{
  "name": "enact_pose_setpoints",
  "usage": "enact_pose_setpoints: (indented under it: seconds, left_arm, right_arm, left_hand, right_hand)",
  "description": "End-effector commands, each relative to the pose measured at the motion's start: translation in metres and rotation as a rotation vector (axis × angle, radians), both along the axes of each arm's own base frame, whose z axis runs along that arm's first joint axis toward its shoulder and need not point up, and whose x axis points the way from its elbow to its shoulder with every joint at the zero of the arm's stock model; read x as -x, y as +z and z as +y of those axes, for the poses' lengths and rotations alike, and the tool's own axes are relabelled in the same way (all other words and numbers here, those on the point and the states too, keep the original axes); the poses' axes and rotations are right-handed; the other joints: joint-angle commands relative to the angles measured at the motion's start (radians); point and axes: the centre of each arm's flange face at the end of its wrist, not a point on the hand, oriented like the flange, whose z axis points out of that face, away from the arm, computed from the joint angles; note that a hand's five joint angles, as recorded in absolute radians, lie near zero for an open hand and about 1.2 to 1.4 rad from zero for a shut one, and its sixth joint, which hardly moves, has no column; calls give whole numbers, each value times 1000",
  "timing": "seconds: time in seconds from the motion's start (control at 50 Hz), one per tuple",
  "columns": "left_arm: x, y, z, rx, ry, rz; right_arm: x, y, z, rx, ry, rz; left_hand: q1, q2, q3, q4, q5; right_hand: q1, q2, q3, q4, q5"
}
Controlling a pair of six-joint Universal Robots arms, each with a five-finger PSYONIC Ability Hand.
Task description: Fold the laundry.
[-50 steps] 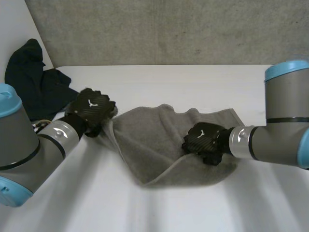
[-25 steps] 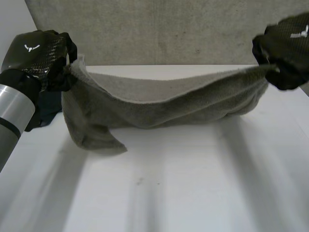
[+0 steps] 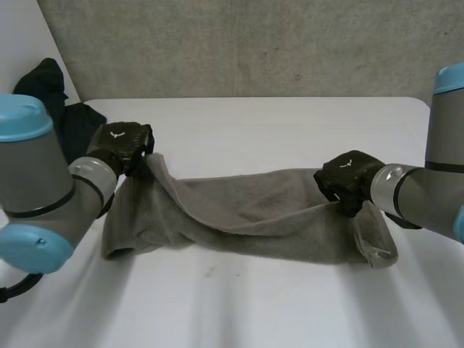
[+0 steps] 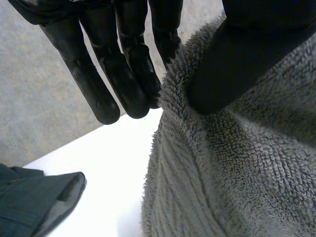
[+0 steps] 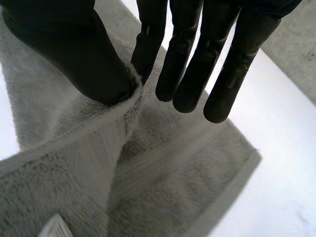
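A grey towel (image 3: 246,217) lies stretched across the white table (image 3: 275,123) in a long rumpled band. My left hand (image 3: 119,145) holds its left end well above the table, thumb and straight fingers (image 4: 123,74) pinching the towel's edge (image 4: 173,98). At the other end my right hand (image 3: 346,177) pinches the upper edge the same way, thumb against a finger (image 5: 148,44) with the towel's hem (image 5: 133,98) between them. Below the right hand the towel (image 5: 173,163) lies in folded layers on the table. Between the two hands the held edge sags.
A pile of dark clothing (image 3: 54,116) sits at the table's far left corner, close behind my left hand, its edge (image 4: 34,197) lying by the towel's end. A grey wall (image 3: 254,43) rises behind the table.
Both hands rose high with the towel stretched between them in the air, then came back down. The towel now lies long and narrow on the table, held at both ends.
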Motion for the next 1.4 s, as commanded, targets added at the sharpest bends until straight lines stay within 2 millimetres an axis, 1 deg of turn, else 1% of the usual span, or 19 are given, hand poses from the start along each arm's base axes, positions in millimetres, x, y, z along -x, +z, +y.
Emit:
enact_pose_setpoints:
  seconds: [0.02,0.04,0.1,0.22,0.32,0.4,0.48,0.64,0.78,0.92,1.0,1.08,1.14,1.16,1.24,1.3,1.32,1.38,1.4]
  left_arm:
    - [2,0,0,9,11,-11]
    - [2,0,0,11,9,-13]
    - [2,1,1,17,7,-23]
    - [2,9,4,38,4,-22]
    - [0,9,7,36,4,-23]
    - [0,10,10,35,3,-24]
    - [-1,7,11,28,4,-26]
    - [-1,6,10,25,4,-27]
    - [-1,7,10,29,3,-25]
    - [-1,7,10,29,3,-26]
    - [-1,7,11,26,2,-27]
    - [-1,7,12,25,3,-26]
    - [-1,10,15,28,0,-23]
    - [-1,13,15,33,1,-18]
    - [-2,25,22,59,-6,-1]
    - [-4,38,27,90,-5,12]
    - [-4,41,28,98,-5,17]
    - [-8,52,34,125,-3,29]
    - [-8,55,36,130,-4,32]
  right_arm:
    - [10,4,-8,-102,-41,-112]
    - [12,6,-8,-124,-49,-125]
    - [16,5,-8,-156,-66,-128]
    - [29,-7,-7,-217,-115,-124]
    - [40,-21,-6,-251,-152,-124]
    - [41,-26,-1,-252,-157,-126]
    - [41,-31,2,-263,-170,-141]
    - [42,-46,6,-270,-208,-188]
    - [44,-52,14,-269,-239,-233]
    - [40,-55,15,-233,-275,-307]
    - [39,-59,14,-212,-300,-323]
    - [33,-64,15,-192,-300,-314]
    - [33,-70,13,-188,-310,-306]
    - [33,-69,13,-185,-311,-306]
    - [33,-60,5,-151,-295,-317]
    - [32,-35,-3,-66,-271,-319]
    - [32,-10,-4,8,-240,-306]
    - [33,32,4,136,-169,-239]
    - [35,55,12,213,-119,-164]
  left_hand:
    - [269,198,204,195,242]
    - [269,198,204,195,242]
    - [269,198,204,195,242]
    - [269,198,204,195,242]
    - [269,198,204,195,242]
    - [269,198,204,195,242]
    - [269,198,204,195,242]
    - [269,198,204,195,242]
    - [269,198,204,195,242]
    - [269,198,204,195,242]
    - [269,198,204,195,242]
    - [269,198,204,195,242]
    - [269,198,204,195,242]
    - [269,198,204,195,242]
    - [269,198,204,195,242]
    - [269,198,204,195,242]
    - [269,198,204,195,242]
    - [269,198,204,195,242]
    - [269,198,204,195,242]
  right_hand:
    - [-77,-250,-255,-265,-256]
    - [-147,-320,-326,-336,-327]
    - [-171,-345,-350,-360,-351]
    - [-283,-456,-461,-471,-462]
    - [-385,-559,-564,-574,-565]
    - [-477,-650,-655,-665,-656]
    - [-491,-665,-670,-680,-671]
    - [-474,-647,-652,-662,-653]
    - [-471,-644,-649,-659,-650]
    - [-456,-629,-635,-645,-636]
    - [-395,-568,-573,-583,-574]
    - [-175,-348,-353,-363,-354]
    - [367,194,188,178,187]
    - [420,247,242,231,240]
    - [420,247,242,232,241]
    - [420,247,242,232,241]
    - [420,247,242,232,241]
    - [420,247,242,232,241]
    - [420,247,242,232,241]
